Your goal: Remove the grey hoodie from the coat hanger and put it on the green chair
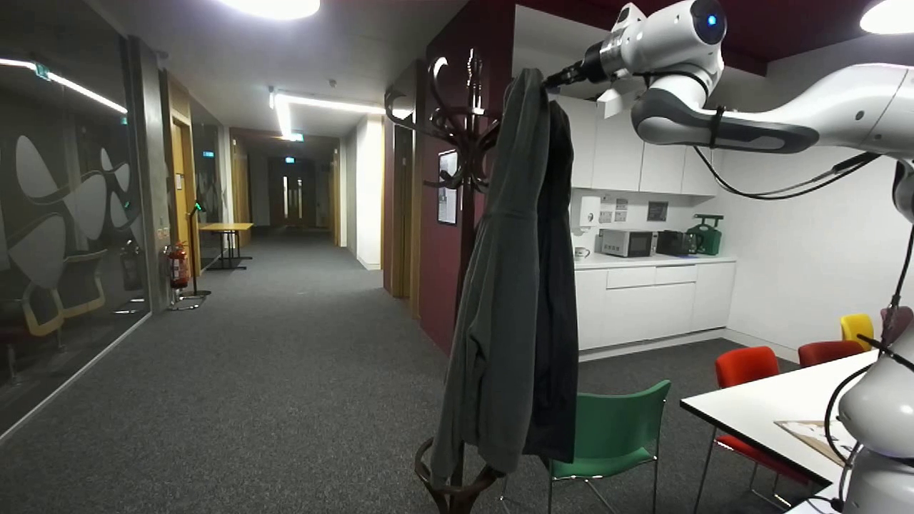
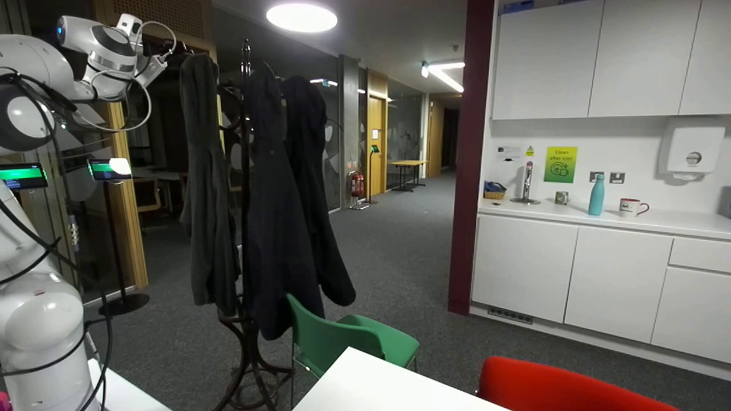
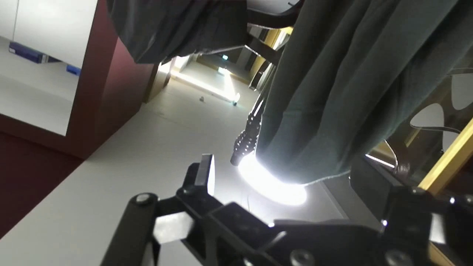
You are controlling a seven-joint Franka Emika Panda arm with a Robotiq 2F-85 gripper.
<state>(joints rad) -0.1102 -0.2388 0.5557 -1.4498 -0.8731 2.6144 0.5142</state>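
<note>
Grey hoodie [image 1: 500, 285]. Handling (judged): soft, limp, fairly light for its length, not fragile; little slip is expected once the cloth is pinched in a thick bunch. Swinging of the loose lower part and snagging on the coat hanger [image 1: 470, 143] should be allowed for. Hold is best taken at the rounded top end, with the bunched cloth brought deep between the jaws, so that it can be drawn up and clear; the hanging point itself is hidden by cloth.

Appearance: dark grey with a faint green cast, matt. Long vertical folds are shown; a cross seam is seen in the upper part. The bottom is uneven and hangs down near the coat hanger's base.

Location: hung on the coat hanger, at nine o'clock of it in an exterior view, with the black coats [image 2: 280, 228] at three o'clock.

Jaws: spread wide at the hoodie's top end. In the wrist view the cloth is seen in the gap, ungripped; whether one side is touched cannot be told. The arm [image 1: 757, 128] is extended from nine o'clock.

Green chair [image 1: 621, 428]: placed toward five o'clock of the hoodie, well below its top. A white table [image 2: 388, 385] is seen at the chair's five o'clock.
</note>
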